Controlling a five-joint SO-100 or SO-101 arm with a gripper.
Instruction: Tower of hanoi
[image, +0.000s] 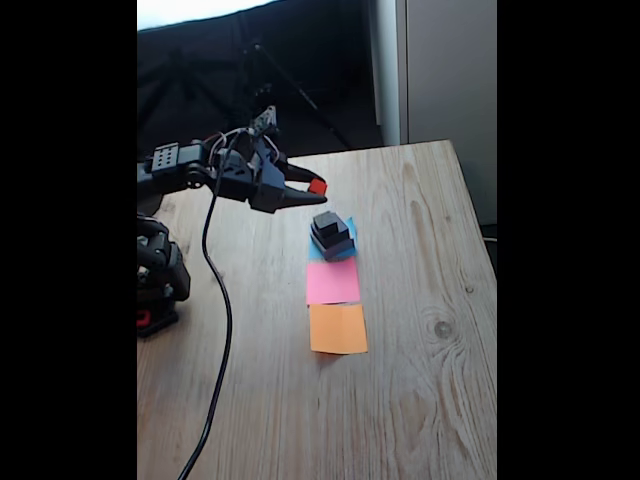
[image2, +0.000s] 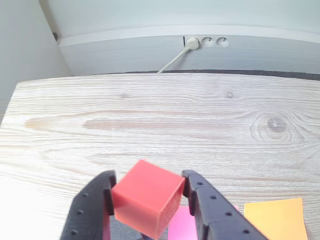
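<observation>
Red plastic, the tiniest cube (image2: 146, 202), is pinched between the black fingers (image: 318, 186), held in the air beside the stack on the wooden bench (image: 420, 300). Judged step: carrying the top piece off; next, lower it onto a free paper square. Count: one red cube, three stacked dark blocks (image: 331, 233) on blue paper (image: 349, 225), one pink square (image: 332, 281), one orange square (image: 338, 328).

In the fixed view, a stack of blocks (image: 331, 235) sits on a paper square (image: 347, 247) at frame centre on the table (image: 430, 300). A second paper square (image: 332, 281) lies just below it, a third (image: 338, 328) lower still. The gripper (image: 317, 188) hangs upper left of the stack, a small cube (image: 317, 185) between its tips.
</observation>
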